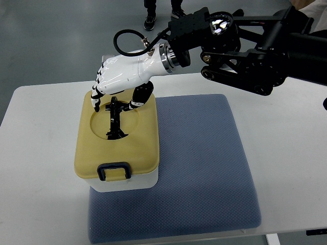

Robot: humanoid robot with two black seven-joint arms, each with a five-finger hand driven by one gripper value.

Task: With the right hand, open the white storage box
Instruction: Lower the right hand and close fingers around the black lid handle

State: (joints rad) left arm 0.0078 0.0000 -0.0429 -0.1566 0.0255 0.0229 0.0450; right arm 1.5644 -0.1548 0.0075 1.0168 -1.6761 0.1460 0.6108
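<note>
A white storage box (122,181) with a yellow lid (138,148) stands on the left part of a blue mat (204,163). The lid has a round recess with a black handle (115,120) in it and a dark blue latch (114,171) at the front edge. My right hand (120,81), white with black fingertips, hovers over the far end of the lid. Its fingers are spread and point down, with fingertips (96,106) near the recess rim and the thumb close to the handle's far end. It grasps nothing. The lid is closed.
The mat lies on a white table (41,153). My right arm's black links (245,46) reach in from the upper right. A person's shoes (150,20) stand on the grey floor beyond the table.
</note>
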